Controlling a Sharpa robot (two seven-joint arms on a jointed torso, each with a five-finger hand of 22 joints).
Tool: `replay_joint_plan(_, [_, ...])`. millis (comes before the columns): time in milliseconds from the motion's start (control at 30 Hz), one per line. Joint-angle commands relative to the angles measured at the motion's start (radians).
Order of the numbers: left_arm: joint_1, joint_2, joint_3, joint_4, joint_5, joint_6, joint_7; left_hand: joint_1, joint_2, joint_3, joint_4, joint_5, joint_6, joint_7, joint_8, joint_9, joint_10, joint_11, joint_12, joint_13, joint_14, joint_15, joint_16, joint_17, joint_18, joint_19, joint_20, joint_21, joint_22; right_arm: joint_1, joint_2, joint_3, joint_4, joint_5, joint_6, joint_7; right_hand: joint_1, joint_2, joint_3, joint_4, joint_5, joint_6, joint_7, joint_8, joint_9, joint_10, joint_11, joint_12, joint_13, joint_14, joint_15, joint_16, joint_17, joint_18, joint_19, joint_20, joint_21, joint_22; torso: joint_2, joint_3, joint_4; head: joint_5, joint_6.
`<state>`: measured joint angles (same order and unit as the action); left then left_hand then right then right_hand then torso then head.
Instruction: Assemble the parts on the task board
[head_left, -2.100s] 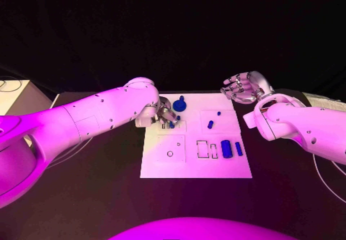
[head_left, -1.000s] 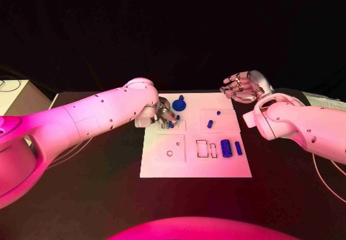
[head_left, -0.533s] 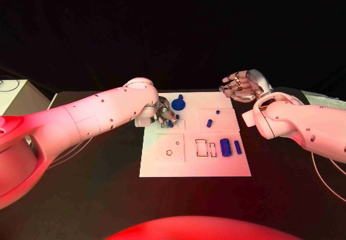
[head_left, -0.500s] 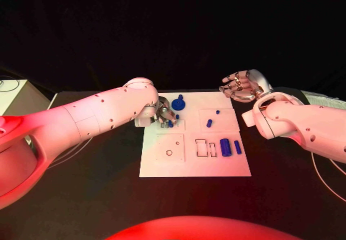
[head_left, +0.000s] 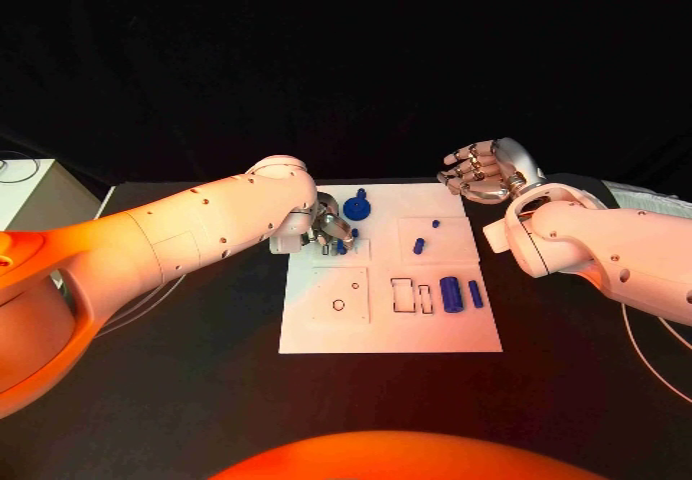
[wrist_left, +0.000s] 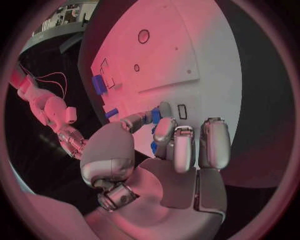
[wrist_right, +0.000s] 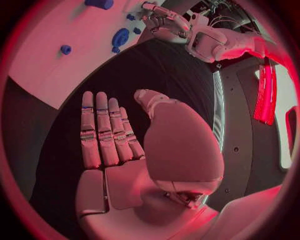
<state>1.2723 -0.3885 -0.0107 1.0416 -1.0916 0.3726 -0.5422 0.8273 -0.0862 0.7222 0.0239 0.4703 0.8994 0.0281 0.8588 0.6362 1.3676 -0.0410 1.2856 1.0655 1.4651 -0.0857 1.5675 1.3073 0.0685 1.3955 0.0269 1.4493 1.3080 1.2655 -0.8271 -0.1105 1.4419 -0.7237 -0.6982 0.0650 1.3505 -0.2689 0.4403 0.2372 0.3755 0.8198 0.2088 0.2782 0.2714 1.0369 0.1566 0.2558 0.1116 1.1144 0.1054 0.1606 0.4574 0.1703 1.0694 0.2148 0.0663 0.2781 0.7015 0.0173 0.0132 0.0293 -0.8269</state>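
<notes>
Honestly, the small blue peg (wrist_left: 155, 116) pinched in the left hand (head_left: 326, 229), over the board's (head_left: 389, 335) far-left corner, could easily be fumbled if tilted at its slot, while the right hand (head_left: 483, 172) is held open and empty off the far-right corner.

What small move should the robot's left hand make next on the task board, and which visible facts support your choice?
Probably open the fingers to release the small blue part. The left hand pinches it over the far left of the white task board, while the right hand hangs open beyond the board's far right corner, holding nothing.
</notes>
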Motion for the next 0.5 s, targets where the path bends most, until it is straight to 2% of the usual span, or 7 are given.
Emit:
replay_joint_plan(33, [-0.011, 0.005, -0.006, 0.001, -0.005, 0.005, 0.001, -0.001, -0.01, -0.018, 0.011, -0.007, 0.003, -0.004, -0.006, 0.002, 0.005, -0.002, -0.001, 0.002, 0.106, -0.006, 0.003, 0.263, -0.01, 0.007, 0.0, -0.004, 0.036, 0.0, 0.001, 0.0, 0.001, -0.002, 0.016, 0.015, -0.006, 0.007, -0.003, -0.005, 0.004, -0.009, 0.023, -0.004, -0.002, 0.0, 0.005, -0.005, -0.002, -0.001, 0.002, -0.004, -0.002, 0.013, -0.009, 0.001, -0.002, -0.001, 0.0, -0.0001, 0.0001, -0.002, 0.001])
replay_joint_plan(200, [-0.011, 0.003, -0.006, 0.0, -0.007, 0.005, 0.001, -0.002, -0.019, -0.056, 0.038, -0.007, 0.008, -0.004, -0.012, 0.004, 0.005, -0.002, -0.001, 0.004, 0.106, -0.006, 0.003, 0.263, -0.011, 0.009, -0.001, -0.004, 0.037, 0.0, 0.0, 0.0, 0.0, -0.001, 0.017, 0.015, -0.006, 0.007, -0.003, -0.006, 0.005, -0.009, 0.023, -0.004, -0.002, 0.0, 0.005, -0.005, -0.002, -0.002, 0.003, -0.004, -0.002, 0.013, -0.009, 0.001, -0.002, -0.002, 0.0, -0.0002, -0.0002, -0.002, 0.001])
replay_joint_plan(500, [-0.011, 0.0, -0.007, 0.0, -0.01, 0.005, 0.001, -0.003, -0.028, -0.087, 0.063, -0.007, 0.012, -0.005, -0.017, 0.005, 0.006, -0.002, 0.0, 0.008, 0.106, -0.006, 0.003, 0.263, -0.011, 0.011, -0.001, -0.004, 0.039, 0.0, 0.0, 0.0, 0.0, -0.001, 0.018, 0.016, -0.007, 0.007, -0.004, -0.006, 0.008, -0.01, 0.023, -0.004, -0.002, 0.0, 0.006, -0.005, -0.005, -0.003, 0.003, -0.007, -0.005, 0.013, -0.011, 0.002, -0.003, -0.006, 0.0, -0.0003, 0.0, -0.004, 0.001])
